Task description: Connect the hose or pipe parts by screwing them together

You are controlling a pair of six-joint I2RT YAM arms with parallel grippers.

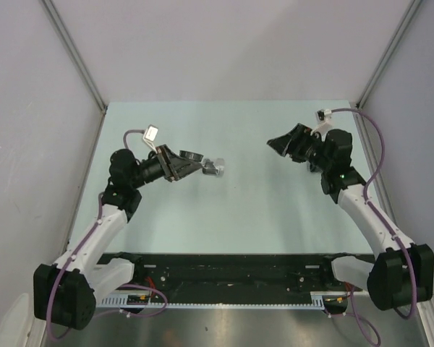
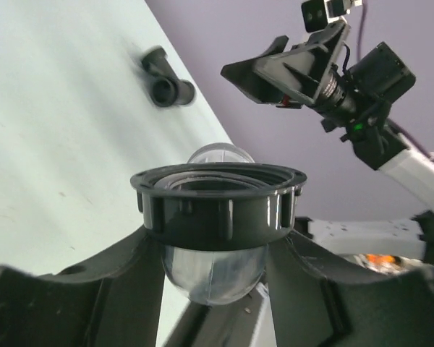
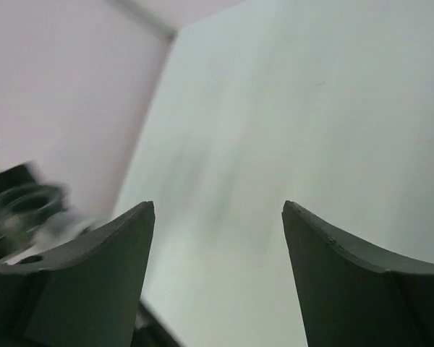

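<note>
My left gripper [image 1: 182, 163] is shut on a clear connector below a dark ring nut [image 2: 218, 199], one finger on each side. The clear, rounded connector [image 2: 213, 271] sits inside the nut, hanging below it between the fingers [image 2: 126, 278]. In the top view the nut [image 1: 192, 156] shows at the gripper's tip, above the table. A dark grey T-shaped fitting [image 2: 166, 81] lies on the table just beyond it, blurred; in the top view the fitting [image 1: 215, 168] is apart from both grippers. My right gripper [image 1: 279, 144] hovers at the right, open and empty, with only table between its jaws [image 3: 218, 210].
The pale green table [image 1: 260, 217] is walled in by grey panels at the back and on both sides. The black mounting rail [image 1: 224, 271] with the arm bases runs along the near edge. The right arm [image 2: 376, 79] shows in the left wrist view.
</note>
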